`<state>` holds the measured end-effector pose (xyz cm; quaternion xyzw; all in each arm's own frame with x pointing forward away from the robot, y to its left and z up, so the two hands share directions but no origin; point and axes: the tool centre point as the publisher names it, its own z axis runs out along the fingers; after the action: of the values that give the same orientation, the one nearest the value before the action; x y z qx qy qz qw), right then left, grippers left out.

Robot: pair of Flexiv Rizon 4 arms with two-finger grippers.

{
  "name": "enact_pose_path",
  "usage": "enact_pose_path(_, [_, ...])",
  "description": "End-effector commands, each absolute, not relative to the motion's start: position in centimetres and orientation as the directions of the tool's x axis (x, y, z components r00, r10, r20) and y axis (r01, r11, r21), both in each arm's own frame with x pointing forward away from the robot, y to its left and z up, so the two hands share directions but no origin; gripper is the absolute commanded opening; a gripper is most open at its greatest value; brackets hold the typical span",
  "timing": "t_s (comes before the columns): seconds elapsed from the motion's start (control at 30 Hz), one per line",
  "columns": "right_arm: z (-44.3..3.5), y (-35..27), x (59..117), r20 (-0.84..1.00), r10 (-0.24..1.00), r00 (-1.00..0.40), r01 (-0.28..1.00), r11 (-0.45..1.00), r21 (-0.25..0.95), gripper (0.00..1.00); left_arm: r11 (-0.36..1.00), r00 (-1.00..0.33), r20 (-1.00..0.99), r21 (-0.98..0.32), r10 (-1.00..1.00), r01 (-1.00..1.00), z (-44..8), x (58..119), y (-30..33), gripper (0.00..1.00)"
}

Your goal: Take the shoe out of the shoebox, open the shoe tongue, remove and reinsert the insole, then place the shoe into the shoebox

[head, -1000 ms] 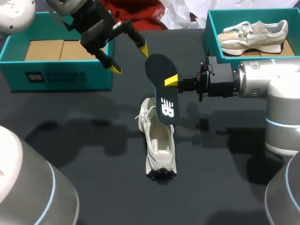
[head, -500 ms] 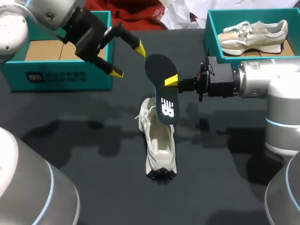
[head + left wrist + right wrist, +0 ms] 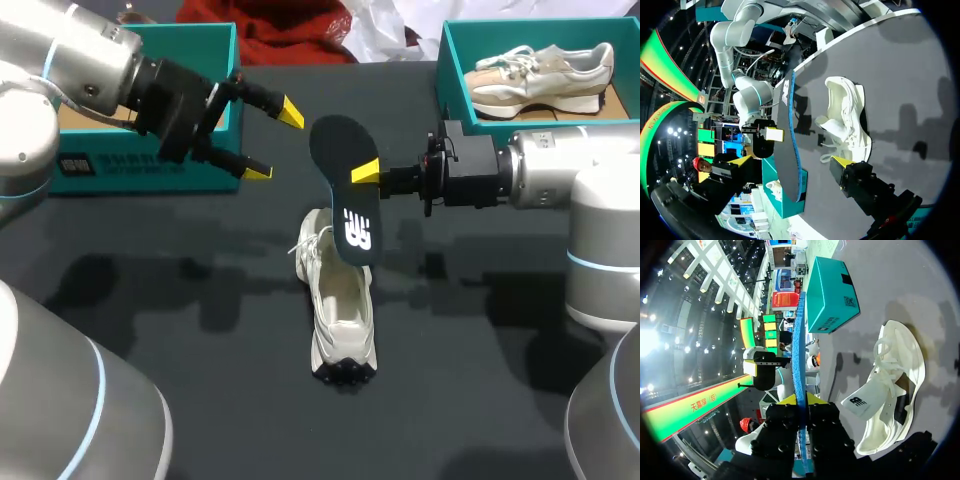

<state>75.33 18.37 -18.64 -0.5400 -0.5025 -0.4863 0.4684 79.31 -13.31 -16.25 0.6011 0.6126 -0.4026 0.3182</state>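
A white shoe [image 3: 338,300] lies on the black table, toe toward the far side, its tongue pulled open [image 3: 860,401]. Above it hangs the black insole [image 3: 345,185], toe end up, with my right gripper [image 3: 365,172] shut on its edge. In the right wrist view the insole's blue edge [image 3: 799,340] runs straight out from between the closed fingers [image 3: 801,399]. My left gripper [image 3: 275,143] is open and holds nothing, left of the insole and pointing at it. In the left wrist view the insole [image 3: 787,145] stands edge-on ahead of the open gripper [image 3: 791,162], with the shoe [image 3: 845,120] beyond it.
A teal shoebox [image 3: 100,165] with cardboard inside stands at the back left, partly hidden by my left arm. A second teal box [image 3: 447,70] at the back right holds another pale shoe [image 3: 540,75]. Red cloth [image 3: 290,35] lies at the far edge.
My left arm has moved down slightly, its open gripper turning to point sideways at the insole. The right arm, the insole and the shoe have not moved.
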Motion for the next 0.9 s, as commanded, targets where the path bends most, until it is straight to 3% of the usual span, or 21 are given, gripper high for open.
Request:
enact_pose_path(0.03, [-18.7, 18.5, 75.2, 0.996, 0.089, 0.022, 0.998, -0.058, -0.017, 0.00, -0.053, -0.085, -0.897, -0.119, 0.433, 0.991, -16.9, 79.0, -13.6, 1.00])
enact_pose_path(0.3, [-18.7, 18.5, 75.2, 0.996, 0.089, 0.022, 0.998, -0.058, -0.017, 0.00, 0.052, -0.135, -0.962, -0.126, 0.238, 0.991, -18.6, 78.8, -15.3, 1.00])
enact_pose_path(0.7, [-18.7, 18.5, 75.2, 0.996, 0.089, 0.022, 0.998, -0.058, -0.017, 0.00, 0.055, -0.149, -0.960, -0.139, 0.236, 0.989, -19.0, 79.0, -15.8, 1.00])
enact_pose_path(0.9, [-18.9, 20.0, 75.1, 0.996, 0.087, 0.000, 0.999, -0.053, 0.005, 0.00, 0.092, -0.171, -0.975, -0.159, 0.144, 0.983, -19.6, 79.3, -17.0, 1.00])
